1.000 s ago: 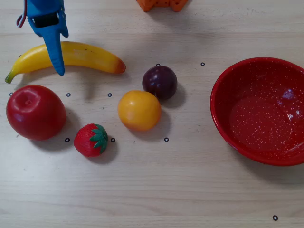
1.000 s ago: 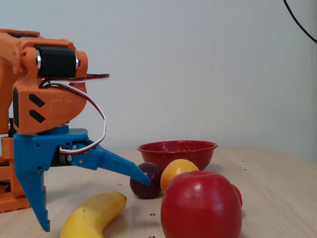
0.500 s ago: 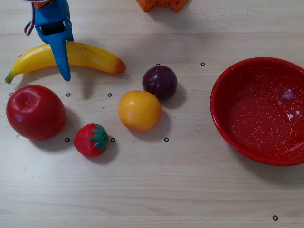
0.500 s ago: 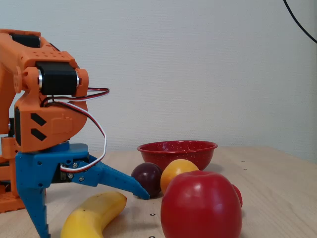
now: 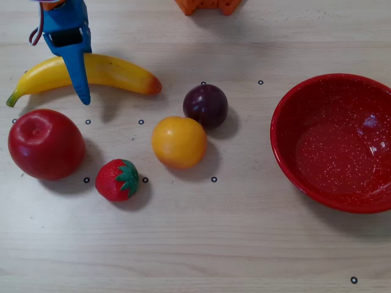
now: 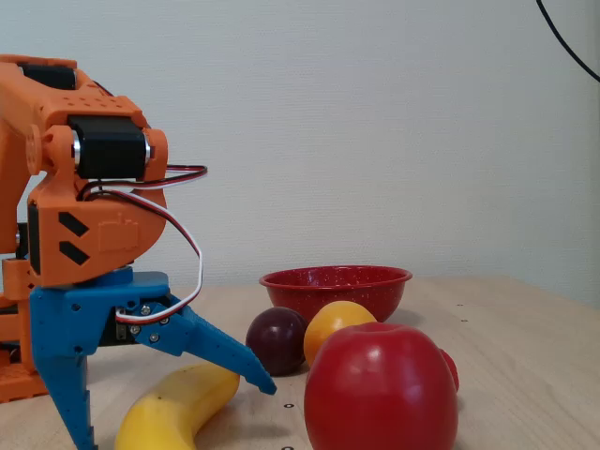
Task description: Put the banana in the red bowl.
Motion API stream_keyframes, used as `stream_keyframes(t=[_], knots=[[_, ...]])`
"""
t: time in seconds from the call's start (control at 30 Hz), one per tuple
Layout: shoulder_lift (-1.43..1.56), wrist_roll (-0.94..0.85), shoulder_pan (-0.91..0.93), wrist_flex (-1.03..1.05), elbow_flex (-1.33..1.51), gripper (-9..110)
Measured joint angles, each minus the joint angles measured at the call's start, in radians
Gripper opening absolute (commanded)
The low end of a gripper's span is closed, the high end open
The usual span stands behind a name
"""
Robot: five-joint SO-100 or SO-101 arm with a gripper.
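The banana [image 5: 116, 72] lies on the table at the far left in the overhead view, its green stem pointing left and its orange-red end pointing right. In the fixed view the banana [image 6: 155, 422] lies under the arm. My blue gripper [image 5: 73, 70] is open and astride the banana, with one finger [image 5: 80, 85] crossing over it. In the fixed view the gripper [image 6: 176, 412] has one finger pointing down and the other splayed to the right, just above the banana. The red bowl [image 5: 287, 116] stands empty at the right and also shows in the fixed view [image 6: 335, 281].
A red apple [image 5: 46, 143] and a strawberry [image 5: 117, 180] lie in front of the banana. A round orange-yellow fruit [image 5: 179, 141] and a dark plum [image 5: 206, 105] lie between the banana and the bowl. An orange arm part [image 5: 208, 6] is at the top edge.
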Motion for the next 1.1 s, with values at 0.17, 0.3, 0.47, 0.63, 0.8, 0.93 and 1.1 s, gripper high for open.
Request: stream_keyframes(t=[0.17, 0.3, 0.47, 0.63, 0.8, 0.93, 1.1], knots=[[0.0, 0.0, 0.0, 0.0, 0.0, 49], [0.0, 0.014, 0.0, 0.003, -0.002, 46], [0.0, 0.037, 0.0, 0.017, -0.002, 44], [-0.002, 0.052, 0.0, 0.038, -0.003, 45], [-0.002, 0.052, 0.0, 0.044, -0.003, 43], [-0.002, 0.052, 0.0, 0.044, -0.003, 39], [-0.002, 0.051, 0.002, 0.044, -0.003, 31]])
